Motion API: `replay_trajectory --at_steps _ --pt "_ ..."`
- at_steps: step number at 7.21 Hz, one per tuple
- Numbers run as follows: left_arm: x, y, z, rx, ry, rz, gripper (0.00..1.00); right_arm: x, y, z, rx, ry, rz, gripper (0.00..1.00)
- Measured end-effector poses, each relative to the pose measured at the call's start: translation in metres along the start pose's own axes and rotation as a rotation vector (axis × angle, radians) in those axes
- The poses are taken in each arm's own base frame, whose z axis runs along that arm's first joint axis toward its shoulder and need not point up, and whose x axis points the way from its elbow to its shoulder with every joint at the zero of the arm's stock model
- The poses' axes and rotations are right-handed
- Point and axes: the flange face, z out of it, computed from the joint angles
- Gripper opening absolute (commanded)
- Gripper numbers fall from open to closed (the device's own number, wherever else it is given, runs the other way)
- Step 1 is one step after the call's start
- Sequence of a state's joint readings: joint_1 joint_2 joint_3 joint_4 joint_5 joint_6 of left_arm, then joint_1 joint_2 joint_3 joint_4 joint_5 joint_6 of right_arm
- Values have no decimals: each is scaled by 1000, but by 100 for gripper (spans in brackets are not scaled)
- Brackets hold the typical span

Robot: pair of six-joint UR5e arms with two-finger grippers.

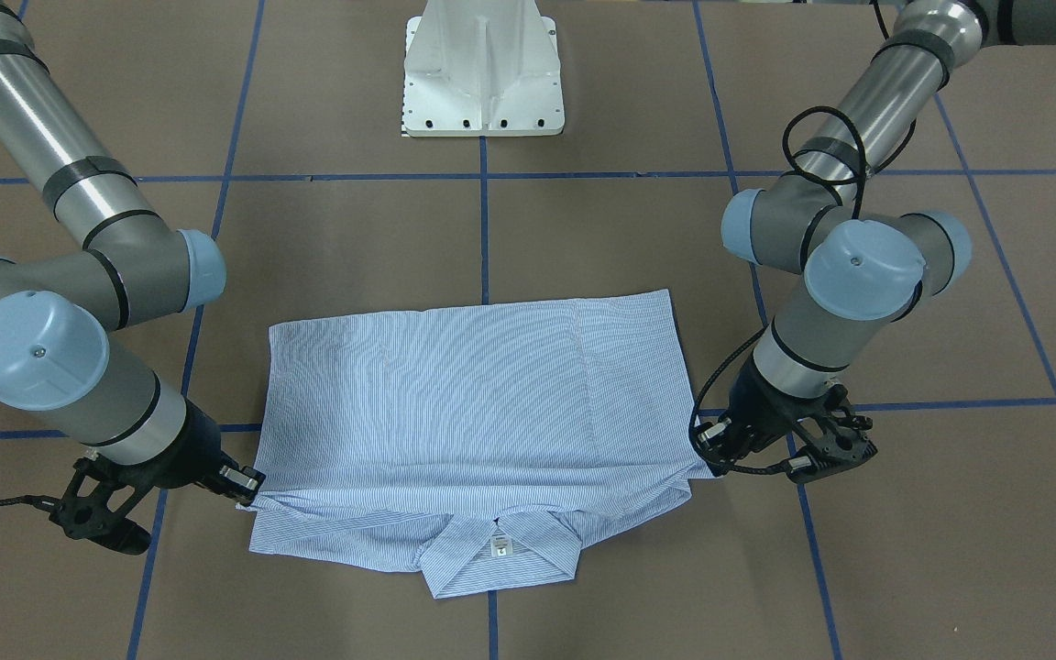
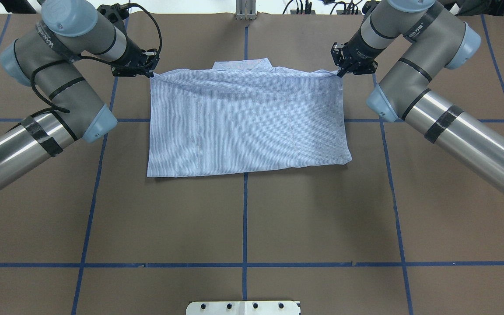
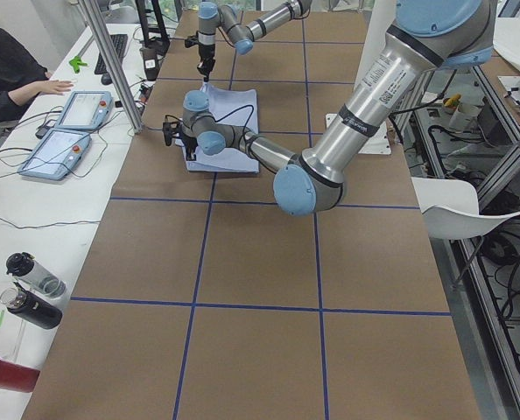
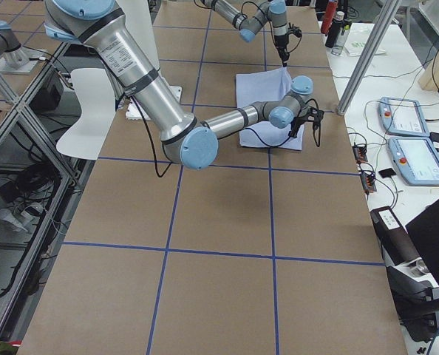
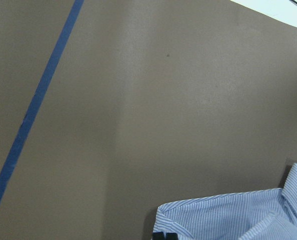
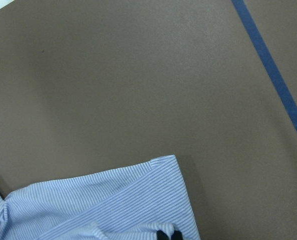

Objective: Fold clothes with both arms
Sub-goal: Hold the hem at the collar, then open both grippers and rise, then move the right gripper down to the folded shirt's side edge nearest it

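left gripper (image 2: pixel 150 73): clamped on shirt (image 2: pixel 243 118) hem corner
right gripper (image 2: pixel 338 73): clamped on opposite hem corner
shirt: flat between both claws, collar (image 2: pixel 243 64) midway, on table (image 2: pixel 243 210)

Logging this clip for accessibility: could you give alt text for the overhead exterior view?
A light blue-and-white pinstriped shirt lies folded into a rectangle on the brown table, its collar at the far edge. The black left pincer and black right pincer each pinch one far corner of it.
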State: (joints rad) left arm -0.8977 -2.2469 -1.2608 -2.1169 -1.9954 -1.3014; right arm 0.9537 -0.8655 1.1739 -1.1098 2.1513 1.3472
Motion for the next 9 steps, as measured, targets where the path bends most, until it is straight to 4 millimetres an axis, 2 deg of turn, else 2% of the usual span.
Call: replay_trajectory --at_steps 1,4,5,6,7,9 --pt "0 0 0 2 -1 1 100 2 0 1 0 3 -3 100" --pt "-3 -4 -2 12 -4 -2 100 13 -15 -8 -19 -2 -54 100" --pt "-1 -5 -6 14 -1 -2 100 16 -14 -10 -31 -13 -65 100" --pt "3 -3 -11 15 8 0 100 21 -4 -11 -40 -28 -79 100" --pt "7 -2 -17 16 19 4 100 30 16 -9 -53 -41 -97 100" --pt "14 1 -27 21 38 11 100 53 76 -10 -96 -64 -113 100"
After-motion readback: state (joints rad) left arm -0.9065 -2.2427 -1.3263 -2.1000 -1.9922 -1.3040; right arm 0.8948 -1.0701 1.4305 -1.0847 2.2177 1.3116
